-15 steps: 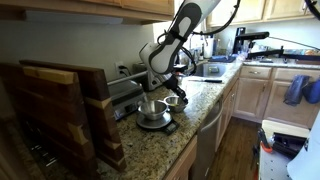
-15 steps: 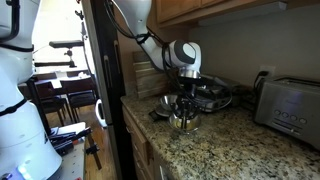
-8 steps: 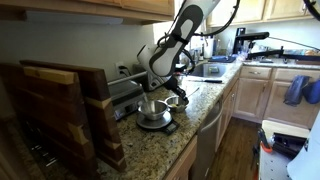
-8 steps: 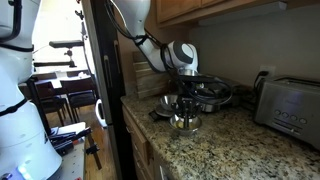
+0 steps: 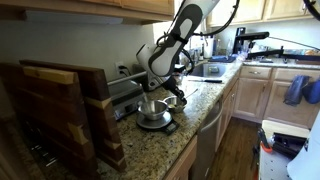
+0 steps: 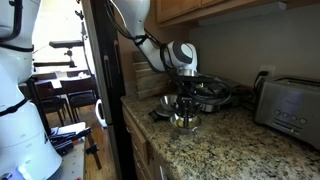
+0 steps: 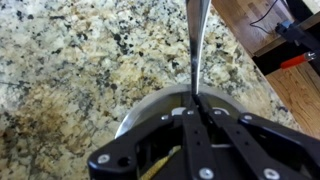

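Claw [image 7: 193, 112]: clamped on thin metal handle [image 7: 197, 35] | directly above steel cup [image 7: 140, 110] on granite surface [image 7: 60, 60] | grip firmly, centre over cup, move slowly

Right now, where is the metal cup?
In both exterior views the metal cup stands directly on the granite counter, just below the hand, which grips a metal utensil.

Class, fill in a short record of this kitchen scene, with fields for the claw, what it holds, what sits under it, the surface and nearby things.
claw: shut, over the metal cup
held: thin metal utensil, pinched between the fingertips
below: metal cup, upright on the counter
surface: speckled stone counter
nearby: toaster; wooden boards
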### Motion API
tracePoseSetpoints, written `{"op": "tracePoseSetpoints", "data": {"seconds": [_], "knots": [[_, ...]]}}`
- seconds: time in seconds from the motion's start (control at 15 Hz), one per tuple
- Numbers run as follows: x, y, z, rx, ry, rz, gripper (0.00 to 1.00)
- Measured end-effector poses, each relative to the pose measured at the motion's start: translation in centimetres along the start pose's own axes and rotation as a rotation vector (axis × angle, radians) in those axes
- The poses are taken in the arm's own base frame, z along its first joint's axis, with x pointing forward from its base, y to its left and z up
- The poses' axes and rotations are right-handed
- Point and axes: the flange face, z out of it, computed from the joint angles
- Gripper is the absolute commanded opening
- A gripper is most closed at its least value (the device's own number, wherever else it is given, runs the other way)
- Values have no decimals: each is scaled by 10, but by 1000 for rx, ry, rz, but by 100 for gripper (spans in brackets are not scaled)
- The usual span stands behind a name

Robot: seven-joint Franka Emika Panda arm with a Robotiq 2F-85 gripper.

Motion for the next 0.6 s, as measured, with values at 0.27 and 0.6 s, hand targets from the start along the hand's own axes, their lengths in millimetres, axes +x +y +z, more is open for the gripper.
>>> {"op": "tracePoseSetpoints", "data": {"seconds": [0.27,0.6], "knots": [[1,1,-3,-3,27,10,2],[1,2,-5,-11,42,14,2]]}}
